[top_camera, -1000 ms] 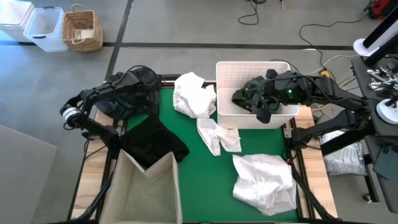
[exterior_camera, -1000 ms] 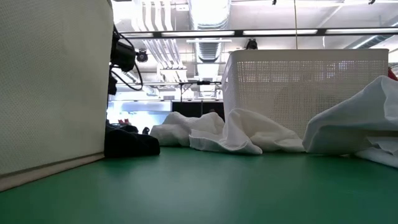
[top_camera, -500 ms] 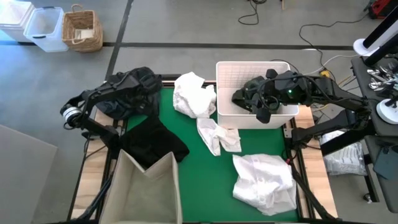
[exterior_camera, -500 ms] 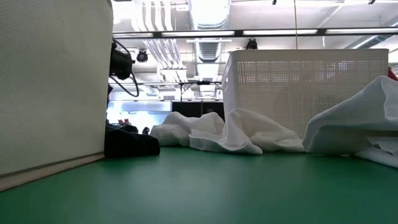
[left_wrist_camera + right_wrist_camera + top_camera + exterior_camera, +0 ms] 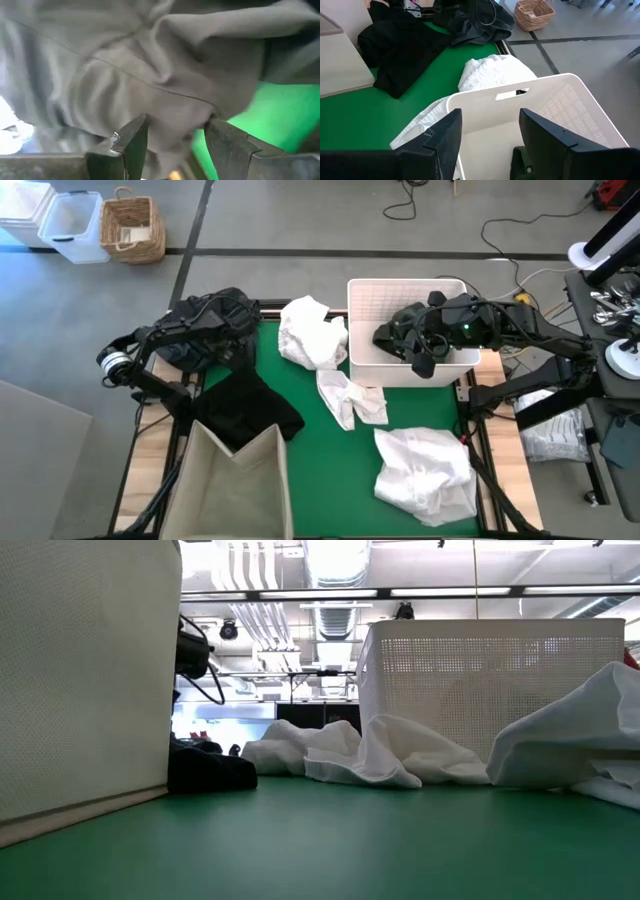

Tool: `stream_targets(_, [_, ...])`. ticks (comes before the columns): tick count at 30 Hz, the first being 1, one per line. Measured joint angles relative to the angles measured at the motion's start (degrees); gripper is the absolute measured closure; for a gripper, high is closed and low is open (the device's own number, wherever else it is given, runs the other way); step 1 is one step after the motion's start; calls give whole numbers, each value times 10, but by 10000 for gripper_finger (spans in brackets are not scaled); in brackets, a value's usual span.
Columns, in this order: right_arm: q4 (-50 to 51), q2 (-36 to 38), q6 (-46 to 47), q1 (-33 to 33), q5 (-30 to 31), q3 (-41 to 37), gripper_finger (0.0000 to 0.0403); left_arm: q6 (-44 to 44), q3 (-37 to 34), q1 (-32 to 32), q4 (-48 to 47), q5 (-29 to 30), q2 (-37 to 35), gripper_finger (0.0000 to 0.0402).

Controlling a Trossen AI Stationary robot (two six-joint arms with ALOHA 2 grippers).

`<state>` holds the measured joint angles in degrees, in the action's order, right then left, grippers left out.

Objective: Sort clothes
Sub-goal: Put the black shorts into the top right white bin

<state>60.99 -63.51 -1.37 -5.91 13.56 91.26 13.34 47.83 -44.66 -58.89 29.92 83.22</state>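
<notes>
Only the left arm is working. The left gripper (image 5: 172,137) is open over a dark garment (image 5: 205,330) at the bench's (image 5: 300,395) far-left corner — after gripping, it needs to be lifting high so the trailing cloth is clearing the beige bin's (image 5: 235,480) wall. The right gripper (image 5: 487,132) is hanging spread and empty over the white basket (image 5: 375,305) — three white garments (image 5: 425,470) are lying on the green mat, one black piece (image 5: 250,405) just beside the bin.

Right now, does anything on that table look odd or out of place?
Yes: a dark garment hangs over the table's far left corner, under the open left gripper. The white basket looks empty, while white clothes lie crumpled on the mat.
</notes>
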Motion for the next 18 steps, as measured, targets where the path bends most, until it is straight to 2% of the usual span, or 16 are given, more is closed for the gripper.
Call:
stream_targets(6, [0,0,0,0,0,0,216,2,0,0,3,70,0,228])
stream_targets(18, [0,0,-2,0,0,0,213,-6,0,0,13,71,0,228])
